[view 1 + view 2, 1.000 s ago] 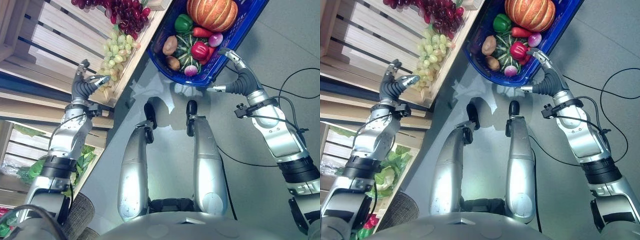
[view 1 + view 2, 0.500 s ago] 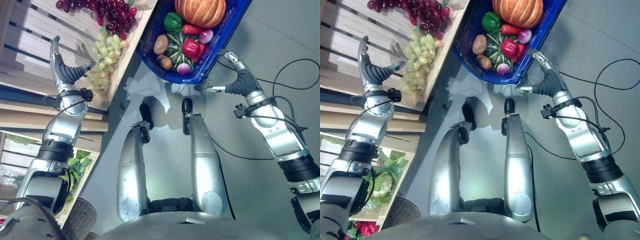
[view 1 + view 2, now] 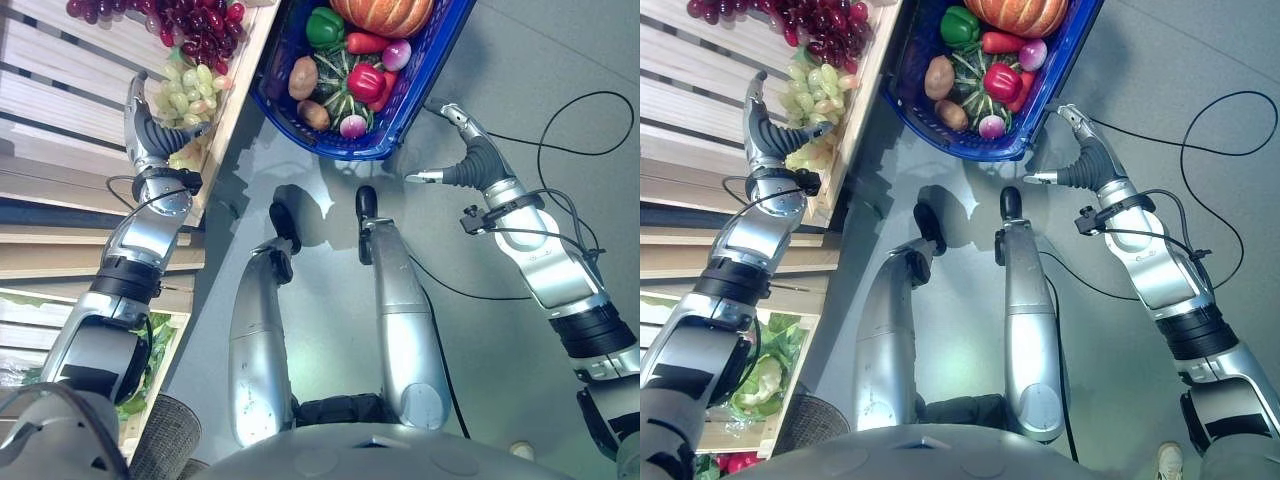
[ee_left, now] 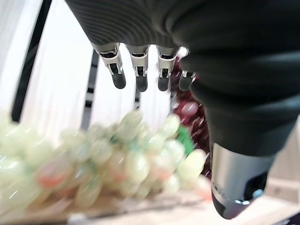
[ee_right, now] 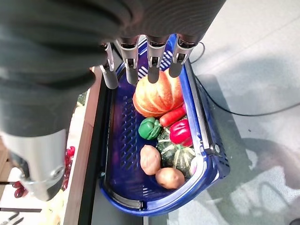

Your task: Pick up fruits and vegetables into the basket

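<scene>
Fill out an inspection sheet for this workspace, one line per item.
Surface: grey floor beside a slatted wooden shelf.
Job's things: blue basket holds a pumpkin, green pepper, red pepper and two potatoes; green grapes and red grapes lie on the shelf.
Clutter: leafy greens on a lower shelf.
Hands: left hand open at the green grapes, holding nothing; right hand open beside the basket.
Cables: black cable loops on the floor.
Surroundings: a person's shoe at the bottom right of the eye views; a wicker basket beside the shelf at the bottom left.

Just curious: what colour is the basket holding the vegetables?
The basket is deep blue, seen best in the right wrist view.
</scene>
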Robot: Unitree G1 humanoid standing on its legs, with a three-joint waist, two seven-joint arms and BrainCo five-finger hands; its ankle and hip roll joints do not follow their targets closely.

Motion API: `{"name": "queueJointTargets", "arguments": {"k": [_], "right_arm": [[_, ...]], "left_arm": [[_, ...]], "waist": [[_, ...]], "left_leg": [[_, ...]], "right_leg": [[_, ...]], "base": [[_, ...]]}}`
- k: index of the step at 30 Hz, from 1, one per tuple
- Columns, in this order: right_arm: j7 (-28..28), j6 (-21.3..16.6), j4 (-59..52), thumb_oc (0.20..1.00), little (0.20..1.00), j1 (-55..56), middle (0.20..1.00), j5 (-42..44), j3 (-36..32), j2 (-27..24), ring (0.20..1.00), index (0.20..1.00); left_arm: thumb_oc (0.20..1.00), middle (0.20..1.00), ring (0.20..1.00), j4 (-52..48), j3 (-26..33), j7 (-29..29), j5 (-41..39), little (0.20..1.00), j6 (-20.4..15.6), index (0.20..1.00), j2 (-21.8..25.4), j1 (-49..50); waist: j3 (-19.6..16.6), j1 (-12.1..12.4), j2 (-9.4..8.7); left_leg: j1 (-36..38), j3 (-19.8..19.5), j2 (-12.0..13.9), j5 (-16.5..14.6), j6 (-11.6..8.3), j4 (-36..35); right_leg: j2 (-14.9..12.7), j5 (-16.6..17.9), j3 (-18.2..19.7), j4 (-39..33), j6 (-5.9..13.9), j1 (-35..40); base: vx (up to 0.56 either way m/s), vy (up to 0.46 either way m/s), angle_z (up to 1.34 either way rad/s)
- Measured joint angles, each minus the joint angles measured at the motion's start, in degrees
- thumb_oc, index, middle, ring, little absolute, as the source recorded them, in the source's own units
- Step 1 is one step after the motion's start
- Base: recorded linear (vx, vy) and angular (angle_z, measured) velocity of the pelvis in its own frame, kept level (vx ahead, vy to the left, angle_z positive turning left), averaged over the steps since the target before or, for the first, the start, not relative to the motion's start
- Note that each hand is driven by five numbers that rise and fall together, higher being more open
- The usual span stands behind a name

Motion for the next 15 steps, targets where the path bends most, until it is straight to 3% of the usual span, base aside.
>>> {"name": "queueJointTargets", "arguments": {"k": [9,15], "right_arm": [[-0.39,-0.03,1.36,1.0,1.0,-0.9,1.0,0.61,-0.12,-0.04,1.0,1.0],[-1.34,-0.33,1.76,1.0,1.0,-1.7,1.0,3.27,-0.13,-0.07,1.0,1.0]], "left_arm": [[1.0,1.0,1.0,6.76,-0.04,0.65,-4.24,1.0,0.55,1.0,-0.9,-3.38],[1.0,1.0,1.0,11.27,0.06,2.31,-6.62,1.0,3.49,1.0,-1.05,-5.8]], "waist": [[0.01,-0.55,-0.12],[0.03,-1.03,-0.15]], "left_leg": [[-1.84,0.04,0.28,-0.03,-0.05,0.05],[-3.22,0.23,0.32,-0.04,-0.07,0.04]], "right_leg": [[0.06,0.03,0.0,0.06,-0.04,-1.86],[0.05,0.18,0.15,0.09,-0.24,-3.49]], "base": [[0.0,0.0,0.0],[0.0,0.0,0.0]]}}
